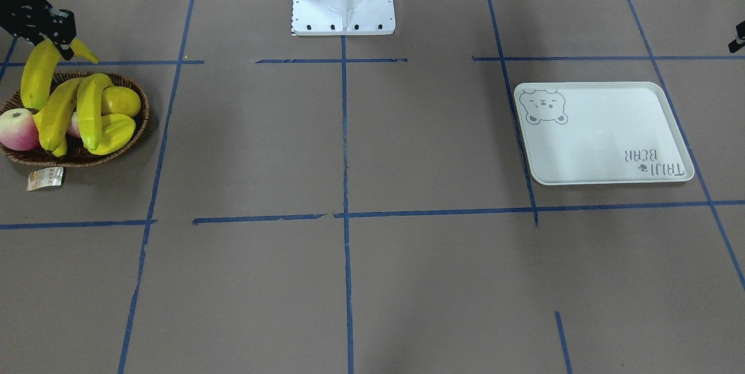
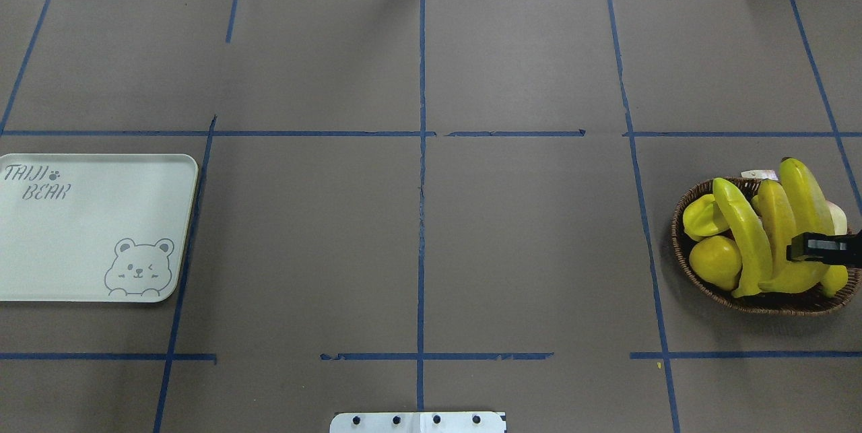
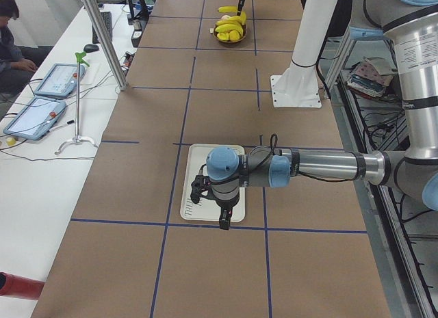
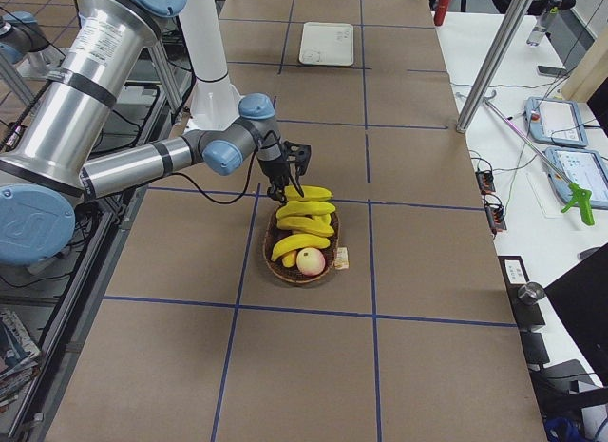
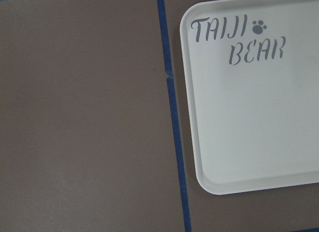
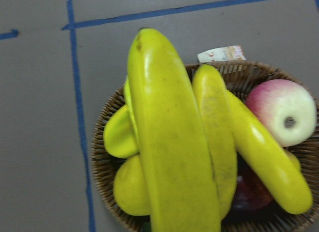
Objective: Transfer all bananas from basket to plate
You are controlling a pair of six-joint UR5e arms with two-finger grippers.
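Wicker basket (image 1: 75, 160) holds yellow bananas (image 1: 87, 109) and an apple (image 1: 17, 129).

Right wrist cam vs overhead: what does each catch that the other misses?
Right wrist only: the stem dimple of the apple and a dark red fruit under the bananas. Overhead only: the bare plate, the right gripper gripping one banana, the robot base. Both: basket, bananas, paper tag.

Glossy smooth bananas (image 1: 87, 109), rough woven wicker basket (image 1: 139, 127).
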